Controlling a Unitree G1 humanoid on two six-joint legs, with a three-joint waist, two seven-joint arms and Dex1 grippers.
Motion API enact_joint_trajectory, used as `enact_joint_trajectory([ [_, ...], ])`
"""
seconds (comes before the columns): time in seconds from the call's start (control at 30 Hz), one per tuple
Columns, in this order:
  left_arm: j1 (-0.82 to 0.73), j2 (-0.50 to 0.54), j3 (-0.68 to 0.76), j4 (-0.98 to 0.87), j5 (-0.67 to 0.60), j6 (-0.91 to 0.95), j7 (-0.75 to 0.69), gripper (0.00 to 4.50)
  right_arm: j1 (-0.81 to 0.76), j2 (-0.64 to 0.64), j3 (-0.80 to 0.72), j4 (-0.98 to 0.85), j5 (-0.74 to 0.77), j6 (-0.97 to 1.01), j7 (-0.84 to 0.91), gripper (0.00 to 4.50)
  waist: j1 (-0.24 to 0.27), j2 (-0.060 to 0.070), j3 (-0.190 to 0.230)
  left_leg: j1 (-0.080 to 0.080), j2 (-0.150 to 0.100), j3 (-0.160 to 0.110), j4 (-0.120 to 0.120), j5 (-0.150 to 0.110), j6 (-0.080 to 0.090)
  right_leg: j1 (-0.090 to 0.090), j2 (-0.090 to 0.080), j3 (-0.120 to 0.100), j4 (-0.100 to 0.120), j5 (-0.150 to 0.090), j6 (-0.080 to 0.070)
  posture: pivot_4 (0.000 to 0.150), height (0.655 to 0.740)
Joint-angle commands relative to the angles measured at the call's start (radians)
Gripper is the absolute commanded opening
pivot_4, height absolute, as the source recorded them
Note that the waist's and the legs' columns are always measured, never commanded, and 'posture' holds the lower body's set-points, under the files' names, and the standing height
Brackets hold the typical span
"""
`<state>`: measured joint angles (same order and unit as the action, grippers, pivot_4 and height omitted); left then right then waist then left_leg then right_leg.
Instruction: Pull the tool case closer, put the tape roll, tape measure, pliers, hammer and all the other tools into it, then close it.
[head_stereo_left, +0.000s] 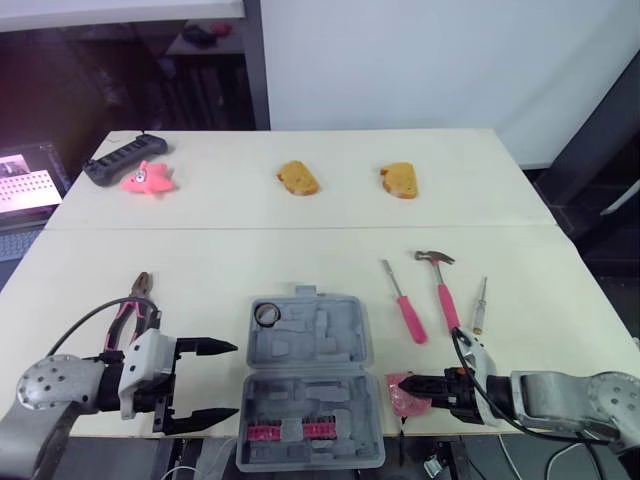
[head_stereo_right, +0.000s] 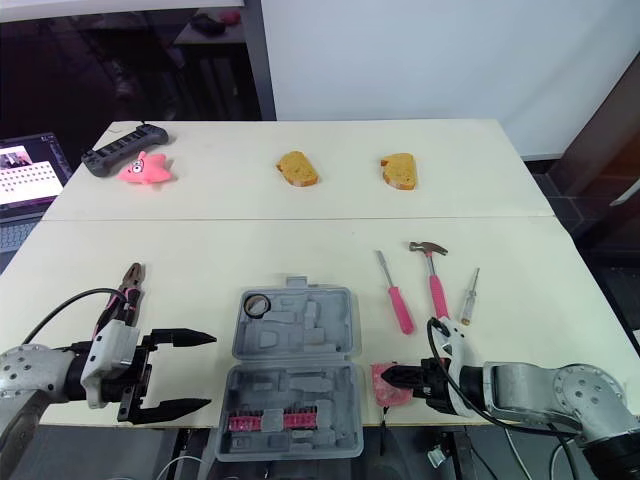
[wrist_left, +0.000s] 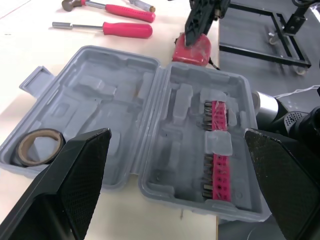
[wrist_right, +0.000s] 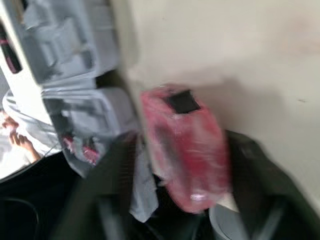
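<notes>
The grey tool case (head_stereo_left: 310, 340) lies open at the table's front middle, with the tape roll (head_stereo_left: 267, 314) in its far left pocket and pink bits (head_stereo_left: 290, 431) in the near half. My left gripper (head_stereo_left: 232, 380) stands open just left of the case, empty. My right gripper (head_stereo_left: 412, 386) is half open around the pink tape measure (head_stereo_left: 400, 398) at the front edge, right of the case. The pliers (head_stereo_left: 138, 295) lie by my left arm. To the right of the case lie a pink screwdriver (head_stereo_left: 405, 305), the hammer (head_stereo_left: 440, 280) and a small screwdriver (head_stereo_left: 479, 305).
Two bread pieces (head_stereo_left: 298, 178) (head_stereo_left: 399, 181) sit on the far half of the table. A pink toy (head_stereo_left: 147, 179) and a black controller (head_stereo_left: 120, 158) are at the far left. A laptop (head_stereo_left: 25, 190) stands off the table's left side.
</notes>
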<state>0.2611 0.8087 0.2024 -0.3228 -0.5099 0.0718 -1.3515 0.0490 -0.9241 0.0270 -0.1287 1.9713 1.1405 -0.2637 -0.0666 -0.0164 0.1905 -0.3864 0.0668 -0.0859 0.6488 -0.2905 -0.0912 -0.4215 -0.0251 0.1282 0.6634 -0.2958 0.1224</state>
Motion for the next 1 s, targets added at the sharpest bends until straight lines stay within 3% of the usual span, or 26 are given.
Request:
enact_joint_trajectory([
  [0.03, -0.001, 0.015, -0.005, -0.004, 0.002, -0.014, -0.01, 4.5, 0.002, -0.034, -0.041, 0.015, -0.002, -0.009, -0.01, 4.44, 0.0, -0.002, -0.001, 0.0, 0.0, 0.0, 0.0, 0.0, 0.0, 0.0, 0.0, 0.0, 0.0, 0.0, 0.0, 0.15, 0.74],
  [0.3, 0.001, 0.023, -0.005, -0.01, -0.004, -0.002, -0.002, 4.5, -0.053, -0.197, -0.124, -0.074, -0.043, 0.104, 0.18, 4.44, 0.011, 0.0, 0.0, 0.001, 0.0, 0.001, 0.0, 0.0, 0.0, 0.0, 0.0, 0.001, 0.0, -0.001, -0.001, 0.15, 0.74],
  [0.4, 0.014, 0.02, -0.006, -0.017, 0.002, -0.009, 0.002, 4.5, -0.088, -0.309, -0.117, -0.35, -0.467, 0.004, 0.592, 4.44, 0.013, 0.004, 0.001, 0.0, 0.0, 0.001, 0.0, 0.0, 0.0, -0.001, 0.0, 0.001, 0.0, -0.001, -0.001, 0.15, 0.74],
  [0.5, 0.02, 0.018, -0.006, -0.026, 0.0, -0.008, 0.008, 4.5, 0.012, -0.445, -0.019, -0.523, -0.987, -0.423, 1.021, 4.44, 0.023, 0.005, 0.001, 0.0, 0.001, 0.001, -0.001, 0.0, 0.0, -0.002, 0.0, 0.0, 0.0, 0.0, 0.001, 0.15, 0.74],
  [0.57, 0.017, 0.019, -0.009, -0.025, -0.001, -0.007, 0.009, 4.5, 0.075, -0.501, 0.096, -0.494, -1.354, -0.777, 1.199, 4.44, 0.029, 0.003, 0.001, 0.0, 0.001, 0.001, -0.001, 0.0, 0.0, -0.002, 0.0, -0.001, -0.001, -0.001, 0.002, 0.15, 0.74],
  [0.63, 0.013, 0.018, -0.013, -0.021, 0.0, -0.007, 0.011, 4.5, 0.065, -0.48, 0.183, -0.393, -1.576, -1.021, 1.309, 4.44, 0.03, 0.002, 0.001, -0.001, 0.0, 0.001, 0.0, 0.0, -0.001, -0.001, -0.001, -0.002, -0.003, -0.002, 0.001, 0.15, 0.74],
  [0.83, 0.014, 0.015, -0.005, -0.015, 0.005, -0.015, 0.024, 4.5, -0.094, -0.27, 0.309, -0.138, -1.835, -1.233, 1.389, 4.44, 0.018, 0.002, 0.002, 0.002, 0.0, 0.003, 0.0, 0.0, -0.001, 0.002, -0.002, -0.001, -0.004, 0.001, 0.0, 0.15, 0.74],
  [1.0, 0.059, 0.016, 0.018, -0.031, 0.003, -0.026, 0.033, 4.5, -0.123, -0.18, 0.308, -0.075, -1.881, -1.229, 1.408, 4.44, 0.022, 0.002, 0.002, 0.003, 0.0, 0.003, -0.001, 0.0, -0.001, 0.002, -0.001, -0.001, -0.002, 0.002, 0.002, 0.15, 0.74],
])
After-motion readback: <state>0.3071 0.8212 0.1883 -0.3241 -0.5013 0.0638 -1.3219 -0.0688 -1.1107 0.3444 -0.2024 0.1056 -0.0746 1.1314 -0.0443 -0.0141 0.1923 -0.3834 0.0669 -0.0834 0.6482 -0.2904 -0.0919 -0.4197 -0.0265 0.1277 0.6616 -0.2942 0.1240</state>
